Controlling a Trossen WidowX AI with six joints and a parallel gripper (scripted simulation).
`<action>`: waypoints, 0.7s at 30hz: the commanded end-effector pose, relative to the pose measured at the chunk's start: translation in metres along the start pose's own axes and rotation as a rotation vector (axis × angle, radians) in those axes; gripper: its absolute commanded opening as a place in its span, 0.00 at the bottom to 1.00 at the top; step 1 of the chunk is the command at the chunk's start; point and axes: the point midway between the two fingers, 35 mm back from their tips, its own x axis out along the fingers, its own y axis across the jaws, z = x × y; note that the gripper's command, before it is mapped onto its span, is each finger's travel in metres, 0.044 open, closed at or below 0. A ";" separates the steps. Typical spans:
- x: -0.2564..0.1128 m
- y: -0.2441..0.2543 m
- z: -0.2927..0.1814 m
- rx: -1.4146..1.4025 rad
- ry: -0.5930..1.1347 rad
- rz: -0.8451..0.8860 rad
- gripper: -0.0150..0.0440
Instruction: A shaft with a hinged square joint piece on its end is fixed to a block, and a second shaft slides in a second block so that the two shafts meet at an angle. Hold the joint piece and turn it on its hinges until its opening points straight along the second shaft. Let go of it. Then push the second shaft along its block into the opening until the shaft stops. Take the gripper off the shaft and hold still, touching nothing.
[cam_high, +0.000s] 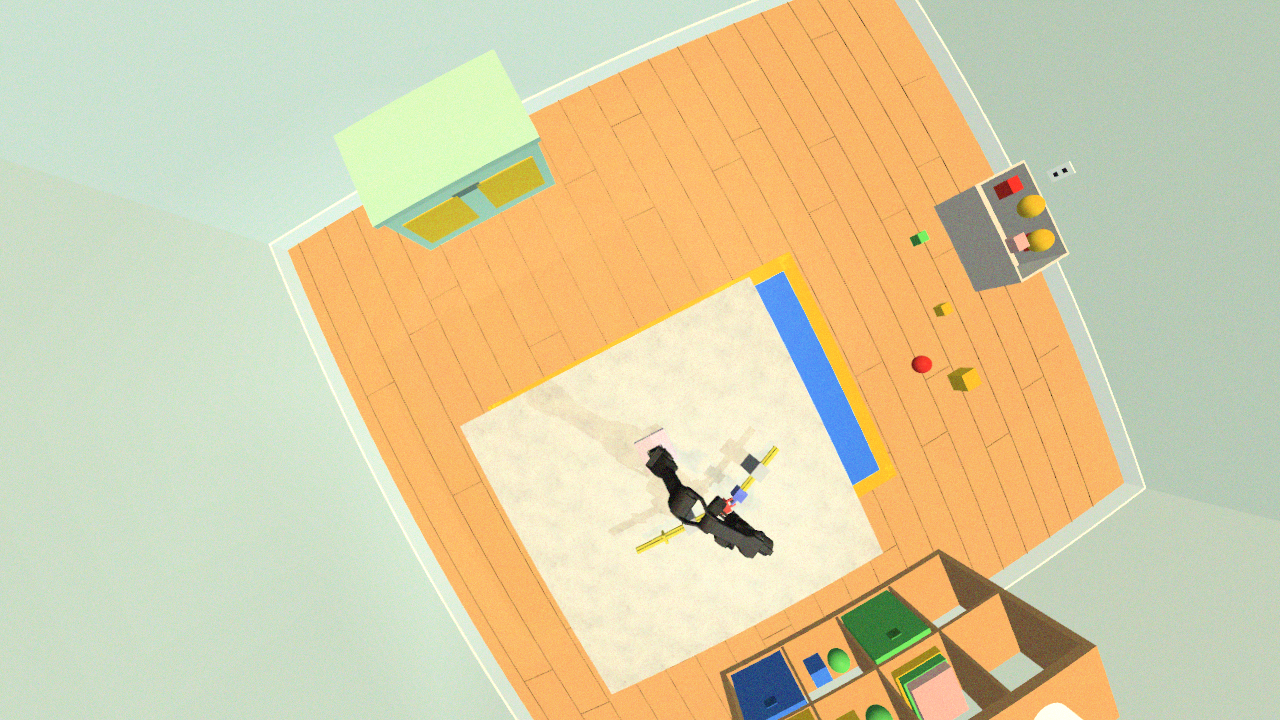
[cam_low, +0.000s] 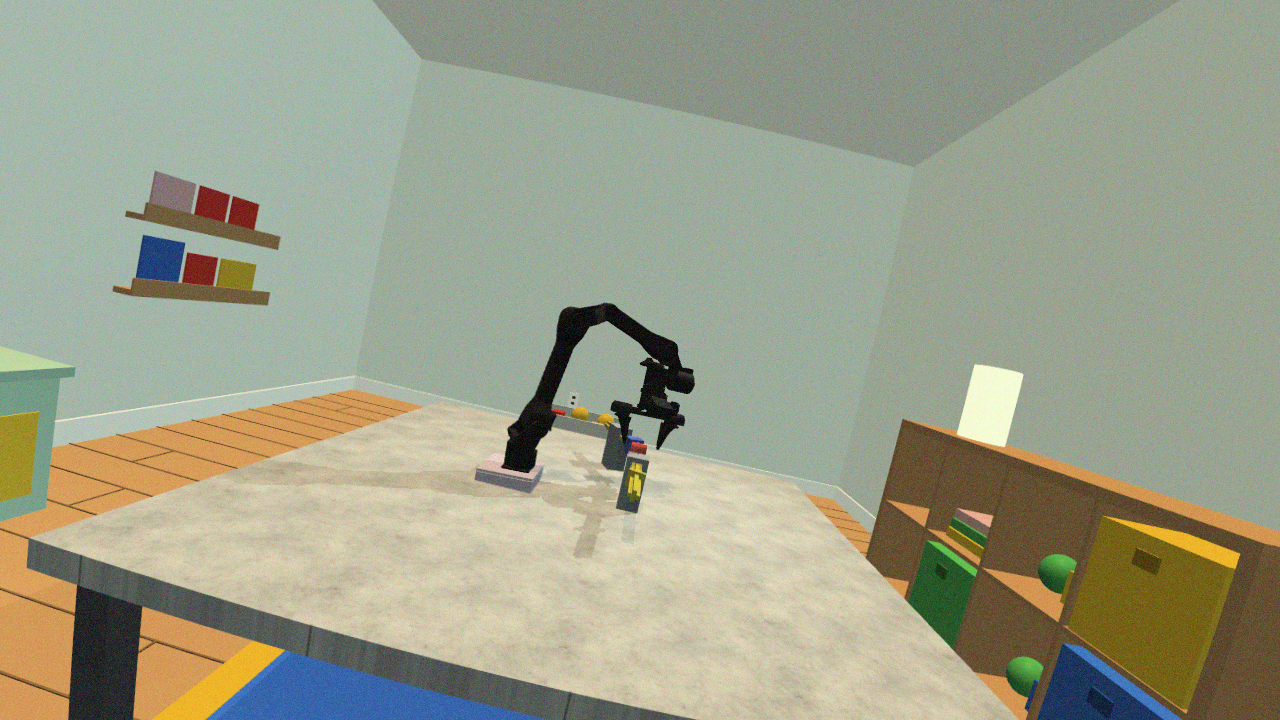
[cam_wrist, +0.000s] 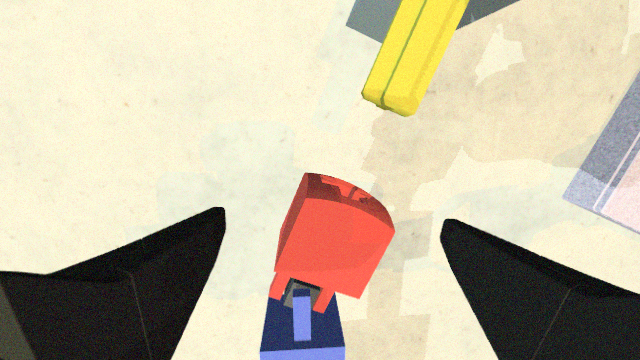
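Note:
The red joint piece (cam_high: 727, 507) (cam_low: 638, 447) (cam_wrist: 335, 245) sits on the blue fork end (cam_high: 739, 496) (cam_wrist: 302, 345) of the first shaft (cam_high: 771, 454), held by the far dark block (cam_high: 750, 462) (cam_low: 614, 447). Its opening faces the second yellow shaft (cam_high: 657, 538) (cam_low: 635, 483) (cam_wrist: 420, 55) and looks in line with it in the wrist view. A gap separates the shaft tip from the opening. The second shaft's grey block (cam_low: 622, 497) (cam_wrist: 372, 17) is partly hidden. My gripper (cam_low: 642, 445) (cam_wrist: 336, 223) is open and empty, its fingers above and either side of the joint piece, apart from it.
The arm's pink base (cam_high: 657, 440) (cam_low: 508, 472) (cam_wrist: 625, 200) stands on the pale table (cam_high: 572, 519) (cam_low: 402, 555). A small upright peg (cam_high: 665, 537) stands out on the second shaft. Shelves and toys are beyond the table.

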 end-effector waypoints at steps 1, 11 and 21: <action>-0.015 0.001 0.001 -0.120 0.015 0.021 1.00; -0.049 0.000 0.006 -0.460 0.035 0.057 1.00; -0.082 -0.006 0.011 -0.801 0.043 0.101 1.00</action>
